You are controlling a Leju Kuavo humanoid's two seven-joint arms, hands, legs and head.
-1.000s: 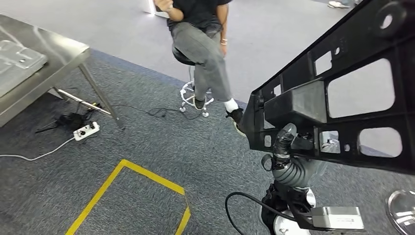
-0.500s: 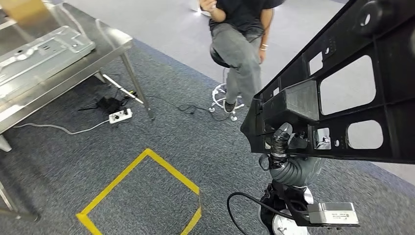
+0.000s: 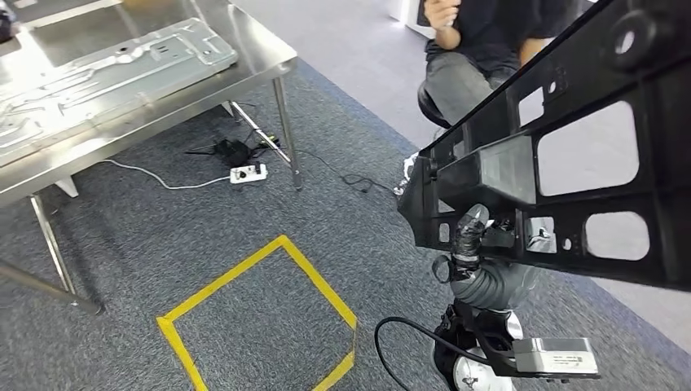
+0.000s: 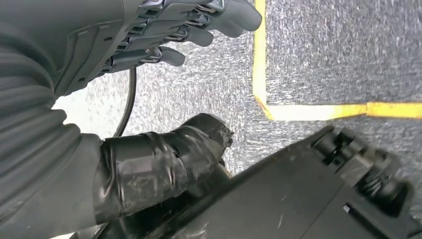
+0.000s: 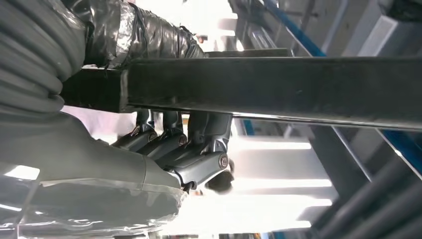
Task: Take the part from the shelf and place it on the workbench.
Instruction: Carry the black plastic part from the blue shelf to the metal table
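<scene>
The large black part (image 3: 570, 155), a frame with cut-out openings, is carried aloft at the right of the head view, above the grey carpet (image 3: 269, 212). The right hand (image 5: 169, 144) grips its edge, thumb on one face and fingers curled behind the other. The left hand (image 4: 164, 99) hangs over the floor, clear of the part, fingers extended and apart, holding nothing. The steel counter (image 3: 269, 69), carrying metal panels (image 3: 114, 69), stands well apart at upper left. A seated person (image 3: 481, 41) is beyond.
</scene>
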